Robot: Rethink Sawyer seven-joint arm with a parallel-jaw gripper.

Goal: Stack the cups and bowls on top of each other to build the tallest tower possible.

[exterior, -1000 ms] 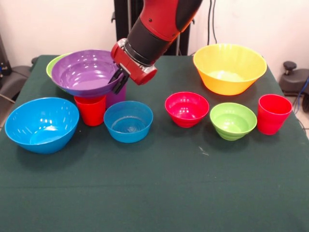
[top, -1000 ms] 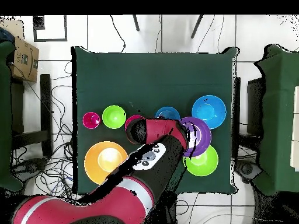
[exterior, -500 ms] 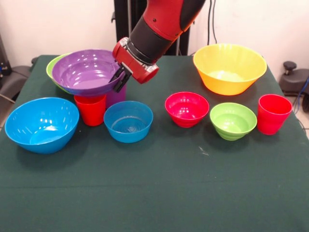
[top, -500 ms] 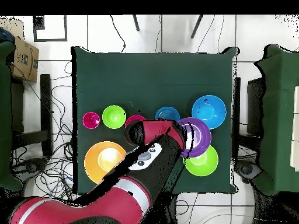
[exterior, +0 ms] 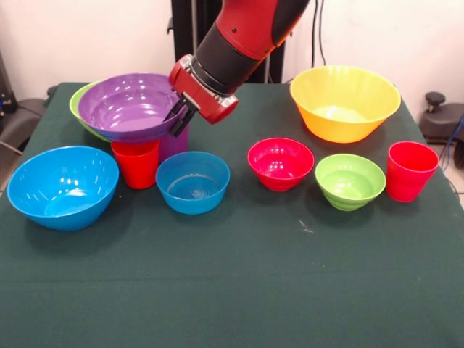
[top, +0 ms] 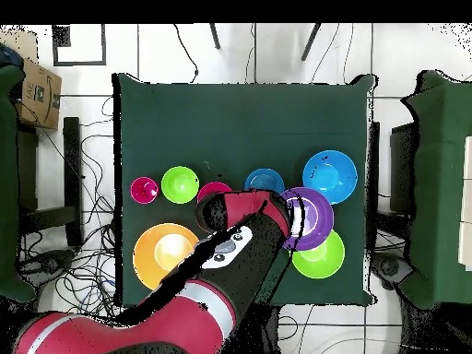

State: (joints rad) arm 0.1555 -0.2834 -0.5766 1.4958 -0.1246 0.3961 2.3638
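Note:
My gripper [exterior: 180,116] is shut on the right rim of the large purple bowl [exterior: 129,109], which hangs slightly tilted above a red cup [exterior: 136,165] and the purple cup [exterior: 175,144]. Behind it, the large lime green bowl [exterior: 78,101] peeks out. On the cloth stand the large blue bowl [exterior: 61,186], small blue bowl [exterior: 193,182], red-pink bowl [exterior: 280,164], small lime green bowl [exterior: 349,180], another red cup [exterior: 410,171] and the yellow bowl [exterior: 344,103]. From overhead, the gripper [top: 290,219] meets the purple bowl [top: 313,216] beside the lime green bowl [top: 322,259].
The green-clothed table [exterior: 239,290] has open cloth along its front half. My arm [top: 184,295] crosses the table's near-base side in the overhead view, partly covering the red-pink bowl [top: 212,191]. A cardboard box [top: 35,92] and cables lie on the floor around.
The gripper has kept the purple bowl at about the same height, still holding its rim. Everything else on the table stayed put.

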